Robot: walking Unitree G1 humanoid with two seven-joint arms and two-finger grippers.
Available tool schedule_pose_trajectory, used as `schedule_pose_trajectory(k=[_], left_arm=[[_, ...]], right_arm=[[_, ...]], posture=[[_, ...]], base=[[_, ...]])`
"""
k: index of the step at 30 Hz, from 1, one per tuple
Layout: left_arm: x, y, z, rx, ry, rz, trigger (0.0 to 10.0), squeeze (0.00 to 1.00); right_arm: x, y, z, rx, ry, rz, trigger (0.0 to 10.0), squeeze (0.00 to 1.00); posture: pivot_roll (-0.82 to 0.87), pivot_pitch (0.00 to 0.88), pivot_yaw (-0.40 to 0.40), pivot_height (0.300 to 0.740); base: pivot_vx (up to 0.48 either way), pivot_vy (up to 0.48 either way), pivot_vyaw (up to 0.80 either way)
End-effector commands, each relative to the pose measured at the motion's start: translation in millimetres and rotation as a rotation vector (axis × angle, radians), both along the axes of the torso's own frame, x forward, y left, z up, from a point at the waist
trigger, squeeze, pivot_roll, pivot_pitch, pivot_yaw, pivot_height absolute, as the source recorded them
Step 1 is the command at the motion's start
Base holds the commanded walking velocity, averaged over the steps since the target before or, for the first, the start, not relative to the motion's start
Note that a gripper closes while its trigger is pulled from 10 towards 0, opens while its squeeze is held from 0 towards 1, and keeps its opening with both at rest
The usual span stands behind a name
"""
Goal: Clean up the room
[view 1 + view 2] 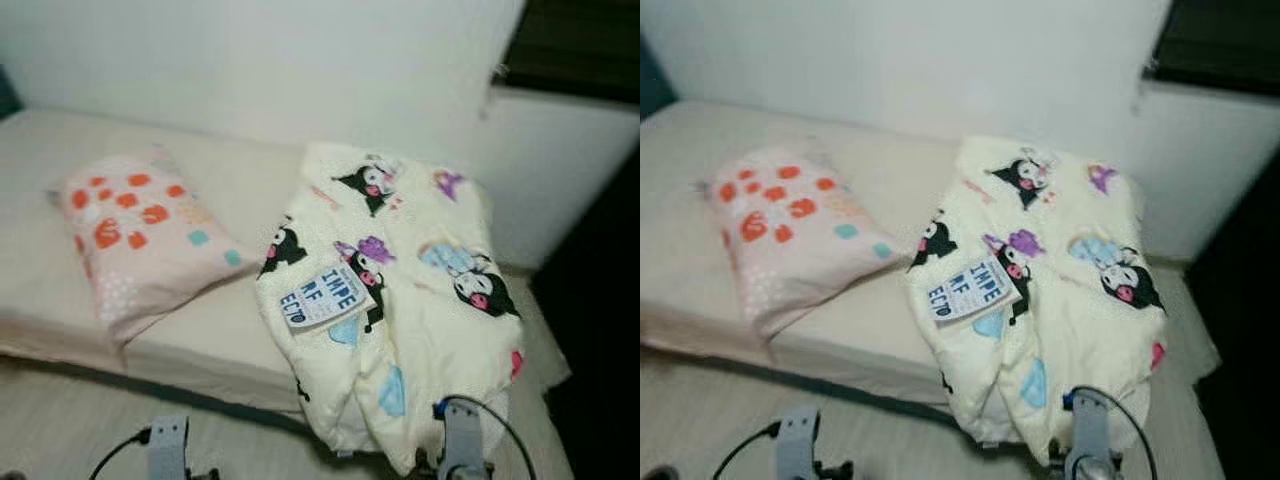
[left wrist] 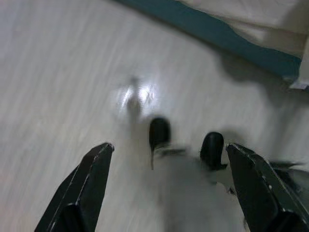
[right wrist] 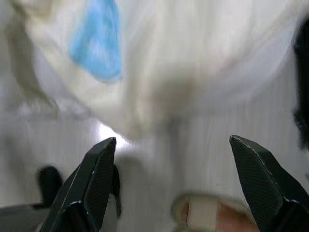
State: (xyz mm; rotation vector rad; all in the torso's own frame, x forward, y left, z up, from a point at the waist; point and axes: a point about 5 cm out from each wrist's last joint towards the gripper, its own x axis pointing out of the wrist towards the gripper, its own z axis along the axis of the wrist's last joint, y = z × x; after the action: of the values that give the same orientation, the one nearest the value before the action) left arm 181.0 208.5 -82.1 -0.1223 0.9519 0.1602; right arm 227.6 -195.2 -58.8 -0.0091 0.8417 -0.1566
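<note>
A cream cartoon-print blanket (image 1: 410, 290) lies crumpled across the right part of the bed (image 1: 215, 335) and hangs over its front edge. A small white book with blue letters (image 1: 322, 296) rests on the blanket. A pink pillow with orange spots (image 1: 140, 235) lies to the left on the mattress. My left gripper (image 2: 169, 193) is open above the pale floor, its wrist (image 1: 168, 448) low in the head view. My right gripper (image 3: 174, 188) is open just below the hanging blanket edge (image 3: 159, 72), its wrist (image 1: 462, 440) at the bottom of the head view.
A white wall (image 1: 300, 60) rises behind the bed, with a dark window (image 1: 580, 45) at the upper right. A black piece of furniture stands to the right of the bed. The teal bed base (image 2: 217, 34) borders the floor. A slipper (image 3: 212, 212) lies on the floor below my right gripper.
</note>
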Motion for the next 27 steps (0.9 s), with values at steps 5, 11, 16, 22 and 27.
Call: schedule_pose_trajectory(k=[5, 11, 16, 22, 27], left_arm=[[-1.1, -3.8, -1.2, -0.012, -0.004, 0.01, 10.0, 0.0], [0.6, -3.3, 0.4, -0.011, -0.038, 0.014, 10.0, 0.0], [1.8, -3.2, 1.5, -0.017, -0.063, 0.026, 10.0, 0.0], [5.6, -2.6, 5.0, -0.002, -0.119, 0.012, 10.0, 0.0], [7.3, -2.6, 6.5, 0.007, -0.14, -0.001, 10.0, 0.0]], right_arm=[[-14.1, 0.4, -8.8, 0.007, 0.047, -0.003, 10.0, 0.0], [-15.0, 1.9, -9.5, 0.012, 0.044, 0.001, 10.0, 0.0], [-15.4, 1.9, -9.7, 0.026, 0.043, -0.001, 10.0, 0.0], [-13.1, 1.3, -8.0, 0.03, 0.026, 0.0, 10.0, 0.0], [-12.6, 1.6, -7.7, 0.034, 0.022, -0.001, 10.0, 0.0]], posture=[[-0.14, 0.1, -0.065, 0.74], [-0.14, 0.103, -0.065, 0.74], [-0.14, 0.106, -0.066, 0.74], [-0.14, 0.108, -0.066, 0.74], [-0.15, 0.108, -0.066, 0.74]], base=[[0.0, 0.0, 0.0], [0.153, 0.0, 0.0], [0.466, 0.0, -0.32], [0.337, 0.0, -0.39], [0.0, 0.0, 0.0]])
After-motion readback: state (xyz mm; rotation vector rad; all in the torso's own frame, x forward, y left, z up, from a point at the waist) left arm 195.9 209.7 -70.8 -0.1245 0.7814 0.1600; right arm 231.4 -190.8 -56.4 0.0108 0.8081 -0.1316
